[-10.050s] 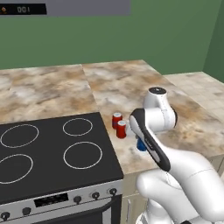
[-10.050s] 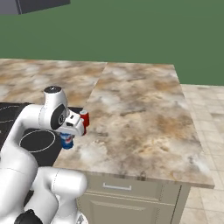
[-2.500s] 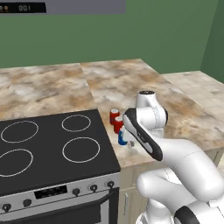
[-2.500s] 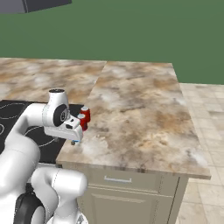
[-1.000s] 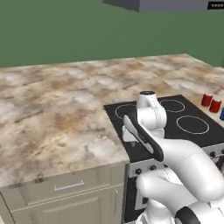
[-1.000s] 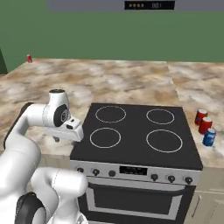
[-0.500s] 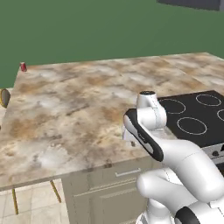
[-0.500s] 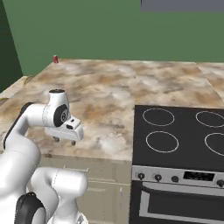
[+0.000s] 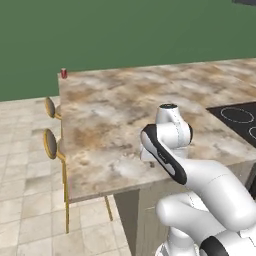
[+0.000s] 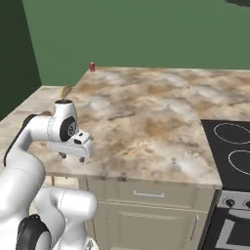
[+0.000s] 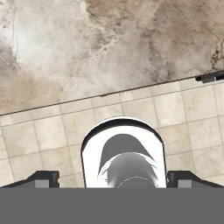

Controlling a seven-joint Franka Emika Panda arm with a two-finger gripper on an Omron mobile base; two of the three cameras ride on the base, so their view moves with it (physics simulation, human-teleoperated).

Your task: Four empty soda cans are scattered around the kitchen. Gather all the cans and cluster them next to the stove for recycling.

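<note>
Gripper (image 10: 71,155) hangs over the near edge of the marble counter (image 10: 146,117), pointing straight down, with the white arm folded back on itself so the wrist sits low, just above the stone. Its two dark fingertips (image 11: 41,178) stand far apart at the bottom corners of the hand view, with nothing between them; below lie the counter's edge and the beige tiled floor (image 11: 144,113).

Well ahead of the gripper, at the far corner of the counter against the green wall, stands one red soda can (image 10: 92,66), upright, its long axis vertical. In the left base view it is a tiny red mark (image 9: 63,73) at that same corner. The stove (image 10: 229,146) lies off to the gripper's right, well apart from it. Two round stools (image 9: 50,142) stand on the gripper's left, past the counter's end.
</note>
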